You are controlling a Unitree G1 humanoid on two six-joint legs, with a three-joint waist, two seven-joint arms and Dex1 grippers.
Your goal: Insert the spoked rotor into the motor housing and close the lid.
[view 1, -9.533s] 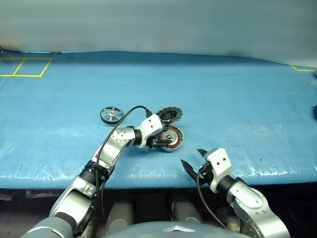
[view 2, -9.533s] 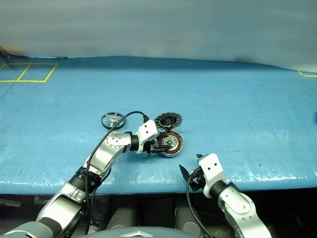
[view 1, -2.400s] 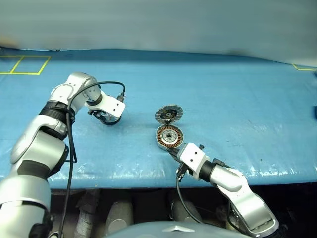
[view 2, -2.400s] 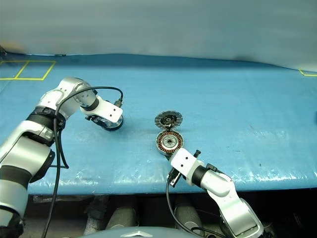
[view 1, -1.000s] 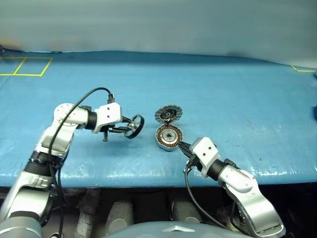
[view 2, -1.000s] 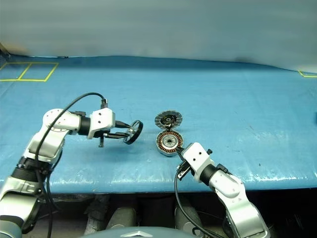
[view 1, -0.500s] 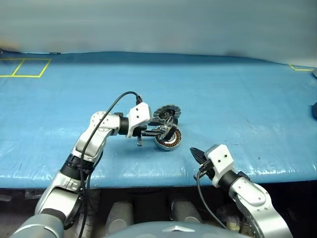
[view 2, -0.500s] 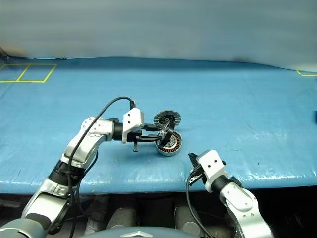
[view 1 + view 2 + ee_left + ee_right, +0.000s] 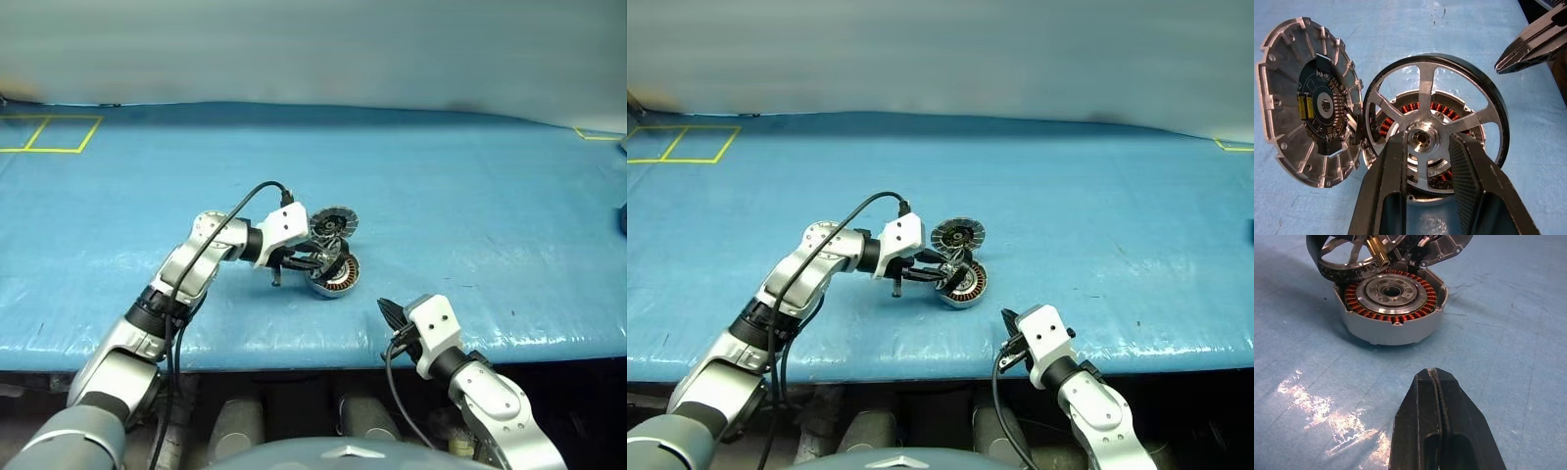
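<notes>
Since earlier, we see the left gripper (image 9: 328, 258) has carried the spoked rotor (image 9: 334, 257) rightward across the blue table cover (image 9: 470, 206) to the motor housing (image 9: 335, 275); the right gripper (image 9: 385, 310) has drawn back from the housing toward the table's near edge.

Head views: we note the rotor tilted, held just above the housing's open top. The lid (image 9: 335, 222) stands swung open on the far side of the housing, inner face toward us. The right gripper sits well apart from the housing, near the front edge.

Left wrist view: we see the two black fingers (image 9: 1385, 186) clamped on the rotor's shiny hub (image 9: 1421, 138), one on either side. Copper coils (image 9: 1442, 106) show through the spokes, so the rotor is not seated. The lid's segmented face lies beside it, joined at the housing's edge.

Right wrist view: we record the right fingers (image 9: 1422, 421) pressed together, holding nothing. The housing stands ahead, apart from them, with the rotor tilted over its far rim.
</notes>
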